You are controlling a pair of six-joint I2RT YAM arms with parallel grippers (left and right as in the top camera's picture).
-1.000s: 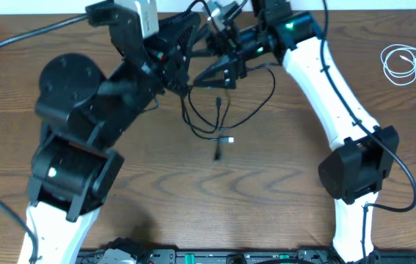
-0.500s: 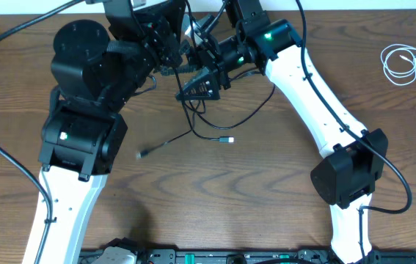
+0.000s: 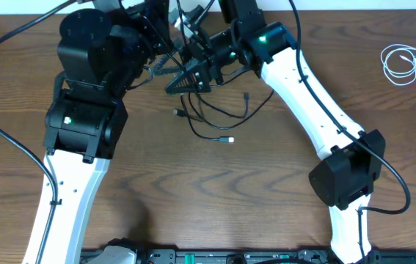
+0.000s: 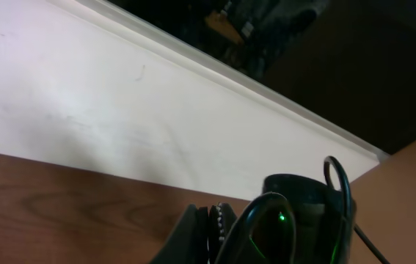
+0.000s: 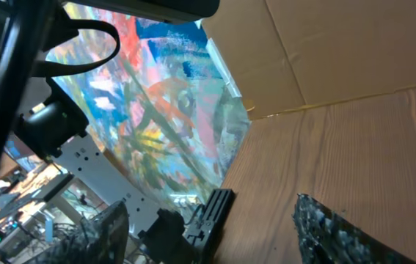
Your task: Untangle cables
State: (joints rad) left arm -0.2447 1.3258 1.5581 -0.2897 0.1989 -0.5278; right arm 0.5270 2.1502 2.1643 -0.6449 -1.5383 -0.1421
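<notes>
Thin black cables (image 3: 246,103) hang in loops at the table's far middle. Their tops run up between the two grippers, a small plug (image 3: 177,111) dangles on the left, and a silver plug (image 3: 227,139) lies on the wood. My left gripper (image 3: 163,70) has its jaws pressed together in the left wrist view (image 4: 211,236); the cable rises to it, though the grip itself is hidden. My right gripper (image 3: 184,81) sits just right of it, and its fingers stand wide apart and empty in the right wrist view (image 5: 215,235). A short white cable (image 3: 402,64) lies coiled at the far right.
Both arms crowd together at the table's (image 3: 230,191) far edge. Thick black arm cords (image 3: 2,147) trail on the left. The right arm's body with a green light (image 4: 281,217) is close beside my left fingers. A white wall and cardboard stand behind.
Both grippers moved left. The black cable with the silver plug stayed in place. A loose plug end swung left, then rose to just under the grippers.
</notes>
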